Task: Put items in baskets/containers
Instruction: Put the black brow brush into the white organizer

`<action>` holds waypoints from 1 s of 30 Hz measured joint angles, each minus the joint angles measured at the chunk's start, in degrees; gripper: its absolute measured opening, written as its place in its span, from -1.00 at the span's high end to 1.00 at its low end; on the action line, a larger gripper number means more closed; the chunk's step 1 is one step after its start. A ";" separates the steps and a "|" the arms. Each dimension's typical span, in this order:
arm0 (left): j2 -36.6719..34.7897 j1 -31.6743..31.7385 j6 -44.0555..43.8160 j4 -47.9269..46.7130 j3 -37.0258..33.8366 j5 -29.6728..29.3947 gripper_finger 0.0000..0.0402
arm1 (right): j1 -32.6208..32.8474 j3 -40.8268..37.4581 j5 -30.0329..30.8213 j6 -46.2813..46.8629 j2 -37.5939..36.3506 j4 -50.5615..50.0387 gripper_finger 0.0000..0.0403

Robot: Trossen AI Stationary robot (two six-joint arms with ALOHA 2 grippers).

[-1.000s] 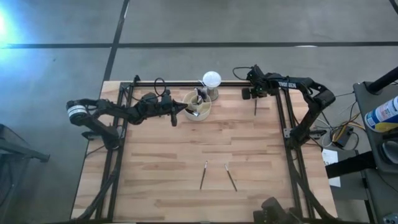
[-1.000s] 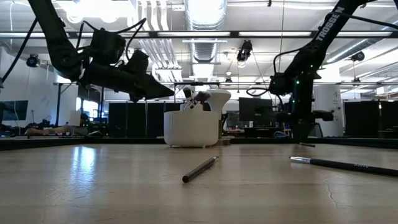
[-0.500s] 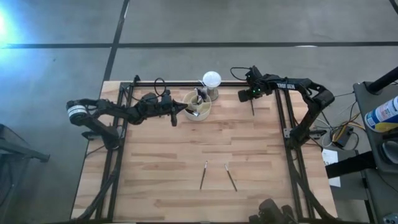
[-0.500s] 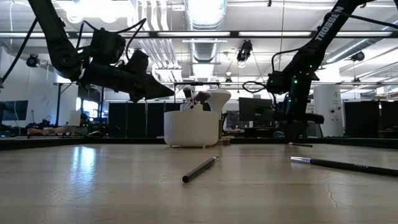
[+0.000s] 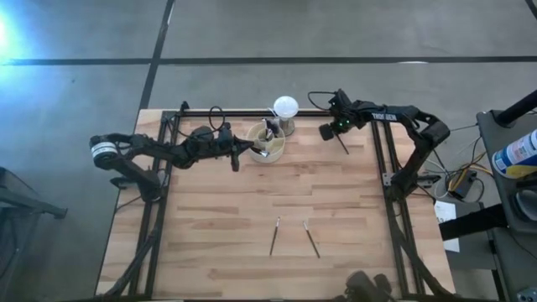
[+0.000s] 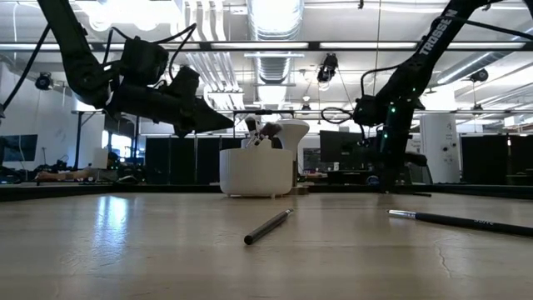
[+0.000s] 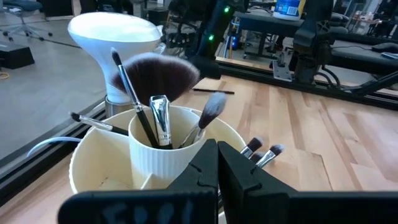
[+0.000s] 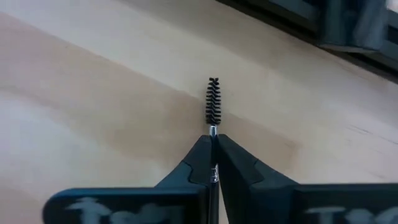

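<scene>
my right arm (image 6: 433, 37) carries the only lettering that reads: white capitals spelling "trossen" running along its dark upper link, seen in the low view at the far right of the scene. from above, the same arm (image 5: 388, 115) shows a short white mark on its link near the table's far right corner, and it too reads "trossen". the blue bottle (image 5: 518, 151) off the table's right side has a pale label whose print i cannot make out. nothing else shows legible text, numbers or signs.
</scene>
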 joint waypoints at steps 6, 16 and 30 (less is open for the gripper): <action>0.00 -0.04 -1.11 -0.61 -0.01 -2.39 0.99 | 1.63 -0.71 -0.87 -3.98 -8.23 -0.17 0.95; 0.00 -0.04 -1.18 -0.92 -0.01 -3.23 0.99 | 11.32 -16.36 -4.28 -6.20 -29.59 22.92 0.96; 0.00 -0.11 -2.27 -0.84 -0.01 -3.19 0.99 | 25.14 -33.50 -3.89 -1.61 -24.00 89.52 0.96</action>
